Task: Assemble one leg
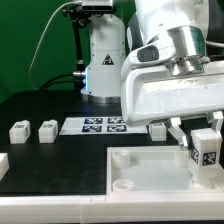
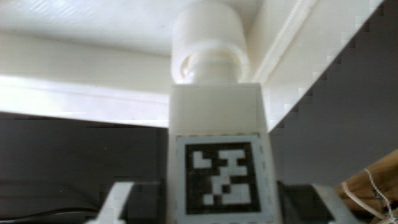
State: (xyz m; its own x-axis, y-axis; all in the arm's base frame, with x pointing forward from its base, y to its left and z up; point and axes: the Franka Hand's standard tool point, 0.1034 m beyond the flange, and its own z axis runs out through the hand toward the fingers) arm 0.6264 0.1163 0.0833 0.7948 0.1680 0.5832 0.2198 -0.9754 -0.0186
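My gripper (image 1: 204,140) is shut on a leg (image 1: 208,152), a small white post with a black-and-white marker tag, and holds it over the right part of the large white tray-like piece (image 1: 145,170). In the wrist view the held leg (image 2: 221,140) stands between my fingers (image 2: 128,205), its round peg end pointing toward the white piece (image 2: 71,75). Two more legs (image 1: 18,131) (image 1: 47,130) lie on the black table at the exterior view's left. Another leg (image 1: 157,129) lies just behind the tray-like piece, near my gripper.
The marker board (image 1: 96,125) lies flat on the table behind the tray-like piece. A white robot base (image 1: 105,65) stands at the back. A white block (image 1: 3,165) shows at the left edge. A white rail (image 1: 60,210) runs along the front.
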